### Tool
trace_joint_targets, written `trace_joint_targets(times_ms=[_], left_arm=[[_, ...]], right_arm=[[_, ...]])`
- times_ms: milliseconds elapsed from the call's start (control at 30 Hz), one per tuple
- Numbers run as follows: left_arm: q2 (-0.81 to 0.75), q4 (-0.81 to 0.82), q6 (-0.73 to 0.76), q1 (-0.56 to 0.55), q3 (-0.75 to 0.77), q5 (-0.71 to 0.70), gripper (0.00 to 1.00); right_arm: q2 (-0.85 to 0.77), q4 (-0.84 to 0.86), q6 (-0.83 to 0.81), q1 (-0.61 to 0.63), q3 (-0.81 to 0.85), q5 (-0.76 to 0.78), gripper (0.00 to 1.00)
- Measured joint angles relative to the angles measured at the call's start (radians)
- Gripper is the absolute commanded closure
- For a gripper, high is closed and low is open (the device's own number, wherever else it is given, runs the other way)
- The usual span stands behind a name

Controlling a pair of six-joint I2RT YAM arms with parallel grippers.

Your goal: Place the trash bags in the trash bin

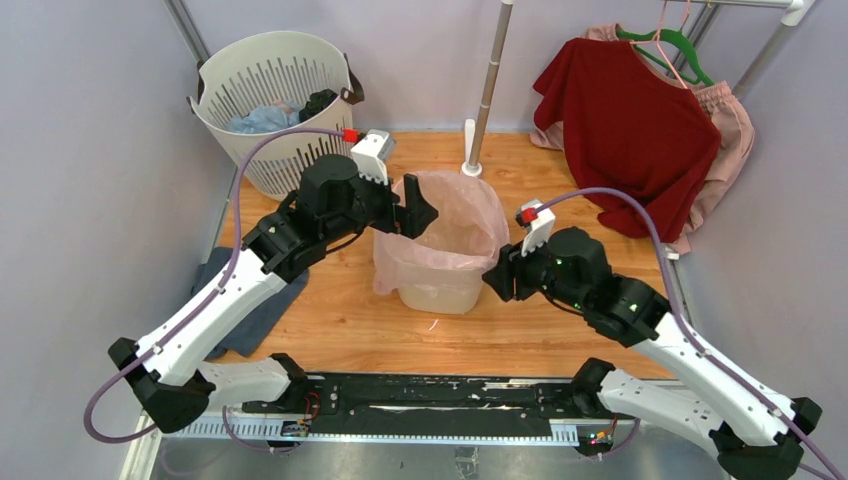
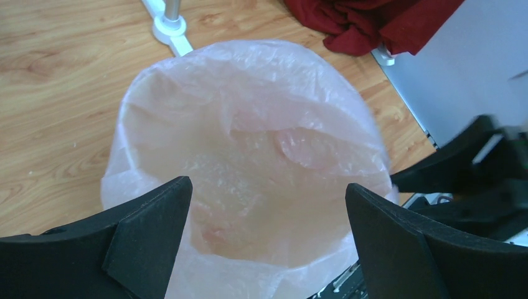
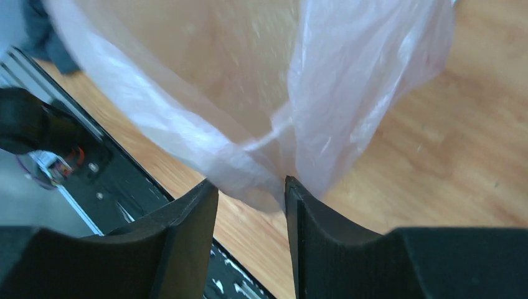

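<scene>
- Trash bag [image 1: 455,215]: pale pink and crinkly. It sits in the trash bin [image 1: 443,298] with its mouth spread over the rim and its sides hanging down outside.
- You see the bin upright at mid table [image 1: 340,325], between the two arms.
- Your left gripper [image 1: 420,212] hovers over the bin's left rim, fingers spread wide with nothing between them. Its wrist view looks straight into the lined mouth.
- Your right gripper [image 1: 497,280] is at the bin's near-right side. Its gap is narrow, with a hanging fold of bag between the fingers [image 3: 193,237]; you can't tell if it's pinched.
- Far left: white slotted basket [image 1: 265,80] with cloth inside.
- Near left: blue-grey cloth [image 1: 255,305] under the left arm.
- Far right: red shirt [image 1: 625,120] on a hanger.
</scene>
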Motion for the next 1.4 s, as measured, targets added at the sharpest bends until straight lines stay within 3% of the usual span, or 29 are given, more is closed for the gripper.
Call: trace_joint_targets(times_ms=[133, 400, 667, 733, 800, 867, 933, 1033, 1133, 1233, 1400], left_arm=[[0.042, 0.011, 0.008, -0.055, 0.030, -0.031, 0.00], [0.123, 0.009, 0.023, -0.133, 0.040, -0.119, 0.00], [0.201, 0.006, 0.040, -0.145, 0.039, -0.209, 0.04], [0.238, 0.006, 0.046, -0.145, 0.042, -0.219, 0.18], [0.288, -0.002, 0.055, -0.145, 0.061, -0.228, 0.48], [0.340, -0.012, 0.073, -0.145, 0.099, -0.231, 0.66], [0.376, -0.016, 0.078, -0.145, 0.132, -0.232, 0.97], [0.418, -0.027, 0.092, -0.145, 0.173, -0.234, 1.00], [0.452, -0.037, 0.095, -0.145, 0.190, -0.231, 1.00], [0.475, -0.059, 0.094, -0.145, 0.186, -0.217, 1.00], [0.484, -0.071, 0.093, -0.145, 0.165, -0.194, 1.00]], right_arm=[[0.010, -0.010, 0.015, 0.000, -0.084, 0.009, 0.52], [-0.058, 0.009, -0.008, 0.000, 0.087, 0.061, 0.52], [-0.104, -0.042, -0.019, 0.000, 0.280, 0.325, 0.53], [-0.085, -0.086, -0.013, 0.000, 0.278, 0.389, 0.56], [-0.052, -0.132, -0.003, 0.000, 0.276, 0.443, 0.58], [-0.015, -0.177, 0.012, -0.002, 0.272, 0.486, 0.59], [0.011, -0.210, 0.025, -0.021, 0.271, 0.500, 0.60], [0.060, -0.235, 0.042, -0.159, 0.264, 0.443, 0.60], [0.111, -0.226, 0.057, -0.364, 0.237, 0.285, 0.56], [0.167, -0.152, 0.078, -0.596, 0.114, 0.012, 0.50], [0.247, -0.013, 0.122, -0.725, -0.090, -0.361, 0.44]])
